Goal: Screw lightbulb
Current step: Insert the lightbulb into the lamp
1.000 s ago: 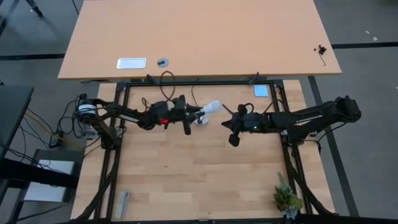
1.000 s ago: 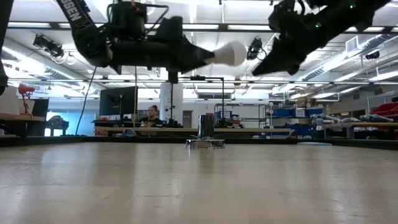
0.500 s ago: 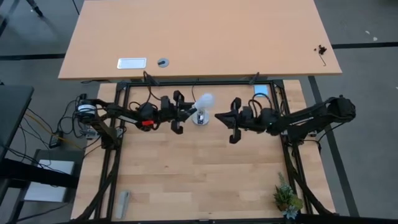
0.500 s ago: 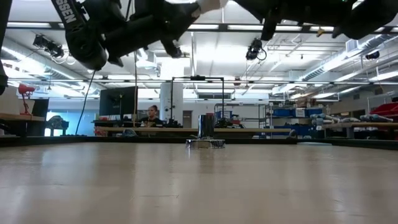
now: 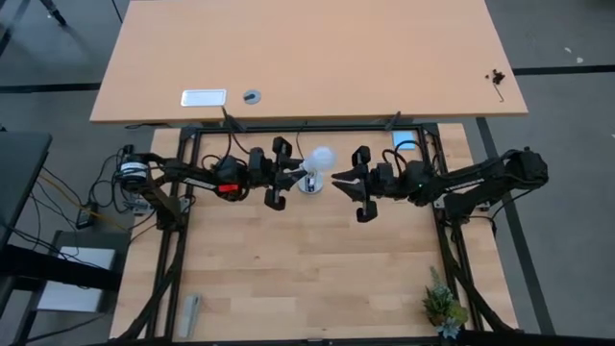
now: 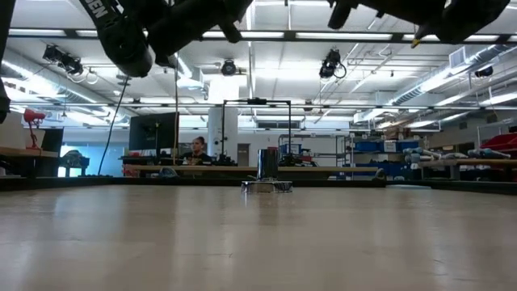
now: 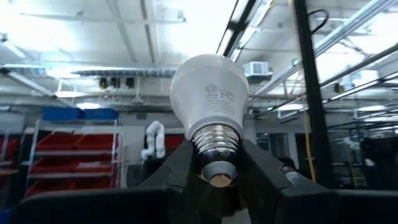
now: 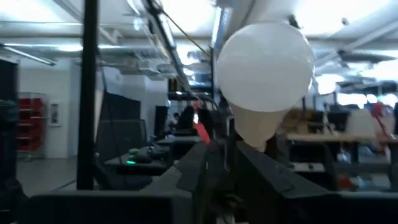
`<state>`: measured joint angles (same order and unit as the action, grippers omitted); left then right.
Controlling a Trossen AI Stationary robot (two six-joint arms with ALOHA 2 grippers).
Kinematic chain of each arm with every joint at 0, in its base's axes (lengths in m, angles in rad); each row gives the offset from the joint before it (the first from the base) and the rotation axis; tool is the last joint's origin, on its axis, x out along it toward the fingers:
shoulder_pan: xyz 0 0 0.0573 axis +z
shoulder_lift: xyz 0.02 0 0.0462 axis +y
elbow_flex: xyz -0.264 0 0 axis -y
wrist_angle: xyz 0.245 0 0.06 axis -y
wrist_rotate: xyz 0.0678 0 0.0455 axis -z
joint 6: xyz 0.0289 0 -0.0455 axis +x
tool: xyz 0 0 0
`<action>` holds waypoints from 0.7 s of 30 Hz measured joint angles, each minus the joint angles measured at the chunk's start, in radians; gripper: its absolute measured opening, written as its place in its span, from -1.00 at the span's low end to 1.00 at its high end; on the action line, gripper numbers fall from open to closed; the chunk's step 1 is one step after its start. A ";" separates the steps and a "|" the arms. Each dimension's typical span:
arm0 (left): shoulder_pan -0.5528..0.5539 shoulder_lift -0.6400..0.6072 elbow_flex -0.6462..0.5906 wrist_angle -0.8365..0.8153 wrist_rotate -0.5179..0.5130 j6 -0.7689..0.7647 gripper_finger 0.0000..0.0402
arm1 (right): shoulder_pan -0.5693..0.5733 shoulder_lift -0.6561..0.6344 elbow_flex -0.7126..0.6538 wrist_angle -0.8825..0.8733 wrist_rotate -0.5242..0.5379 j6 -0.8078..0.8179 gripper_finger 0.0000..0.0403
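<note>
The lightbulb [image 5: 319, 157], white and frosted with a silver threaded base, is raised above the table, dome tilted upward, with my left gripper [image 7: 214, 171] shut on it. It hangs roughly over the round silvery socket [image 5: 309, 185], which stands on the table near its far edge [image 6: 266, 174]. From the right, my right gripper [image 5: 338, 177] points up toward the bulb's dome [image 8: 264, 68]; its fingers stand a little apart, and I see no touch. In the low view the bulb is out of the picture. My left gripper pinches the bulb's threaded screw base [image 7: 214, 144] between its two fingers [image 7: 180, 171], one on each side. The fingers come from the table's left, slanting upward. The bulb stands out beyond the fingertips, dome up and away, lifted clear of the socket and table.
A thin black cord runs from the socket toward the far edge. A small potted plant [image 5: 442, 306] sits at the near right, a grey object [image 5: 190, 312] at the near left, a pale card [image 5: 404, 140] at the far right. A person [image 6: 196, 148] sits far beyond the table.
Both grippers have risen and tipped upward, leaving the low view through its top. The bulb has gone up with my left gripper and swung from lying level, dome toward the right, to dome slanting up. My right gripper has drawn closer to it.
</note>
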<state>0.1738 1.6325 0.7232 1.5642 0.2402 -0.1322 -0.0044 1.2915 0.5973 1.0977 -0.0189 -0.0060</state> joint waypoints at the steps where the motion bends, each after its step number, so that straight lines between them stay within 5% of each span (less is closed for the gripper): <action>1: 0.000 0.000 0.011 0.000 0.008 0.001 -0.54 | 0.000 0.000 0.010 0.000 -0.009 -0.011 -0.49; 21: -0.032 0.000 0.143 -0.007 0.019 0.099 -0.54 | -0.004 0.000 0.215 -0.145 0.023 -0.026 0.55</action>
<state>0.1421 1.6325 0.8661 1.5568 0.2594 -0.0330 -0.0087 1.2915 0.8124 0.9526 0.0041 -0.0319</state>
